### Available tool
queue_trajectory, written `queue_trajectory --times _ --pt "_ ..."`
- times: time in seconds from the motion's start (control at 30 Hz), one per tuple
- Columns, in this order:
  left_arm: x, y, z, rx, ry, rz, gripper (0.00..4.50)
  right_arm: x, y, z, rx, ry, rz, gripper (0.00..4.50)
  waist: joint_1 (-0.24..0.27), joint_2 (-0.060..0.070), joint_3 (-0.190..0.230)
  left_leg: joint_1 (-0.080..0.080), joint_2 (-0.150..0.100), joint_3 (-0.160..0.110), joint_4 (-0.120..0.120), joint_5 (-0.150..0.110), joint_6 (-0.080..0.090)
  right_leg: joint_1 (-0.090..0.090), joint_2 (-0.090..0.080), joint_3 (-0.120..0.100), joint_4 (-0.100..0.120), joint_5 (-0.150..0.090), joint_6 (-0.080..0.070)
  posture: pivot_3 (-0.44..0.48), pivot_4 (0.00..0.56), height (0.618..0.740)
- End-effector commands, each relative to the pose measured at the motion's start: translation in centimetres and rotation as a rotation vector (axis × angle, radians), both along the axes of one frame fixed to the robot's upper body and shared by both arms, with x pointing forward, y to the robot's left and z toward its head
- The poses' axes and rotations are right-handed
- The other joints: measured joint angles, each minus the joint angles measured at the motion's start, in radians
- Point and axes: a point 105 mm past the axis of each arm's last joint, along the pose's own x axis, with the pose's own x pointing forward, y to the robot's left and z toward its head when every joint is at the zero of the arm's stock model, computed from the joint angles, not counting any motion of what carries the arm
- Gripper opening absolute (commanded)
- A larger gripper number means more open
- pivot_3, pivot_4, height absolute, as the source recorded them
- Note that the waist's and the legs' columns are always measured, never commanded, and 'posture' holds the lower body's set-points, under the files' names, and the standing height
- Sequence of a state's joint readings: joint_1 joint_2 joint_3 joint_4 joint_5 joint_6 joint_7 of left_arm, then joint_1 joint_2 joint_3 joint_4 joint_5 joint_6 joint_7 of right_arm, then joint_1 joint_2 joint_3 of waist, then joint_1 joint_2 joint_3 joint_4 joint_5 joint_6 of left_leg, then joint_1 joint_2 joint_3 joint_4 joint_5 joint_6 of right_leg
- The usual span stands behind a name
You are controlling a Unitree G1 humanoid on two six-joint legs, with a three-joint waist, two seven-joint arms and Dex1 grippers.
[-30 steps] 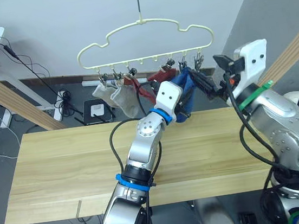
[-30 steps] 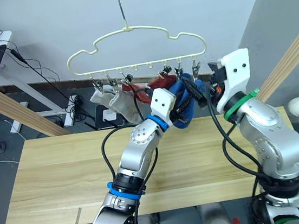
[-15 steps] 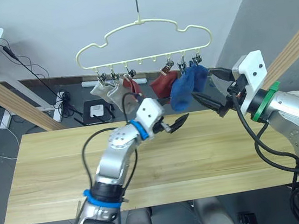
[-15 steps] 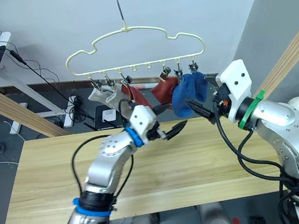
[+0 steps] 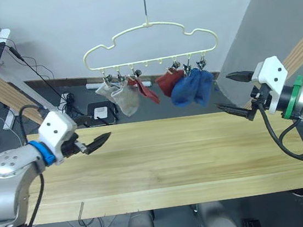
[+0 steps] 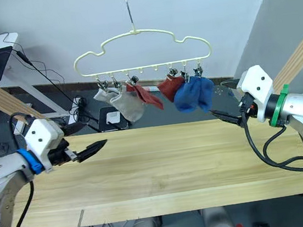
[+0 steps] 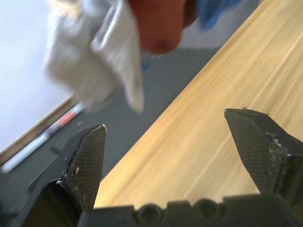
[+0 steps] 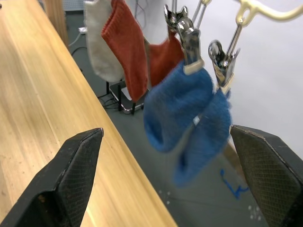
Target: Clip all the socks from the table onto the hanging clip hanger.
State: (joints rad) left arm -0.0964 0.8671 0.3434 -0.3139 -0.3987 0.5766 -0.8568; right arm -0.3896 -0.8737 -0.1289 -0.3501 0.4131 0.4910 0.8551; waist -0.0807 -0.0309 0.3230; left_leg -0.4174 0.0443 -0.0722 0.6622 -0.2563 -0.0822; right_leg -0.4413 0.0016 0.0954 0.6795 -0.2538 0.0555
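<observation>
Above the far edge of the surface (image 5: 163,162), the clip hanger (image 5: 149,43) hangs by its metal hook, its pale yellow frame level. All six socks are clipped along its bottom row: two light grey socks (image 5: 117,94) at the robot's left end, two rust red socks (image 5: 159,83) in the middle, and two blue socks (image 5: 192,87) at the right end. The blue pair hangs side by side, touching, each held by its own metal clip (image 8: 189,38).

Over the left part of the wooden top, the left end effector (image 5: 96,143) hovers with its two black fingers spread wide and nothing between them. It is well apart from the hanger.

Near the right end, beyond the far edge, the right end effector (image 5: 236,94) is raised with its fingers wide apart and empty, pointing toward the blue socks without touching them.

Behind, cables and a white box lie on the dark floor (image 5: 79,108).
</observation>
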Motion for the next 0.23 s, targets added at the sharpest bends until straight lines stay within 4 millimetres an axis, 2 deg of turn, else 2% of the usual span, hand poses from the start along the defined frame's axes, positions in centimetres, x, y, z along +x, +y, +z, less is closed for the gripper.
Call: queue_trajectory --times 0.03,0.23 --pt "-0.24 3.18 1.61 0.029 -0.059 0.103 4.46 -0.18 -1.57 1.54 -0.038 -0.083 0.002 4.50 0.001 -0.001 -0.008 0.000 0.000 0.000 0.000 0.000 0.000 0.000 0.000 0.000 0.000 0.000 0.000 -0.017 0.175 0.740" --pt "-0.32 3.96 1.69 -0.007 -0.038 0.126 4.46 0.41 -1.89 1.83 -0.044 -0.110 0.010 4.50 0.001 -0.002 -0.039 0.001 0.000 0.001 0.000 0.000 0.000 0.000 0.000 0.000 0.000 0.000 0.000 -0.006 0.149 0.740"
